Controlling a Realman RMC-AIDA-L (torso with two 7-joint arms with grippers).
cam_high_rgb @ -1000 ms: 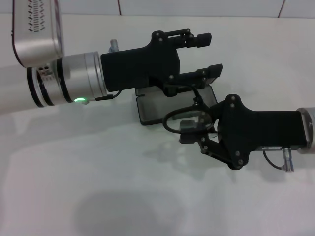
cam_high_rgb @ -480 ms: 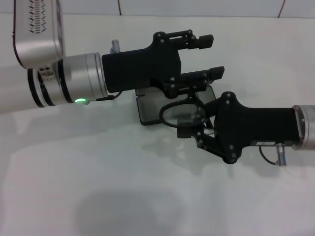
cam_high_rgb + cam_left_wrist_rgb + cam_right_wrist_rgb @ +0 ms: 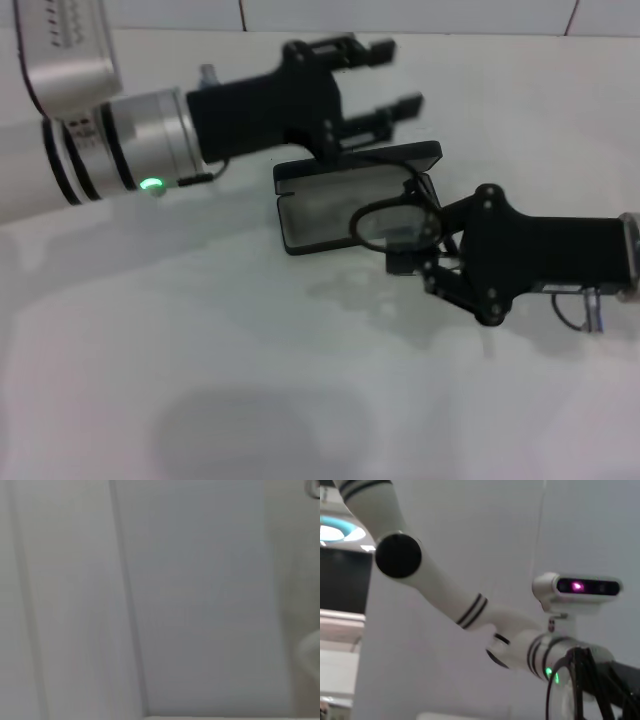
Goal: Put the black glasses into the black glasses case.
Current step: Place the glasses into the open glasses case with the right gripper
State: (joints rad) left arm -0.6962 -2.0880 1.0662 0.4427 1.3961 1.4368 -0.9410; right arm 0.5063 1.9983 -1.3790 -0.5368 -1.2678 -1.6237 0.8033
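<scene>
The black glasses case lies open in the middle of the table in the head view, grey lining up, its lid raised at the far side. My right gripper reaches in from the right and is shut on the black glasses. One round lens hangs over the right end of the case. The right wrist view shows the glasses' thin frame close to the camera. My left gripper hovers open behind the lid, holding nothing.
The white table stretches toward me in front of the case. A tiled wall edge runs along the back. In the right wrist view, my left arm and its wrist camera show. The left wrist view shows only a pale surface.
My left gripper has pulled back and to the left, off the case, leaving the raised lid in view. My right gripper has shifted a little to the right with the glasses.
</scene>
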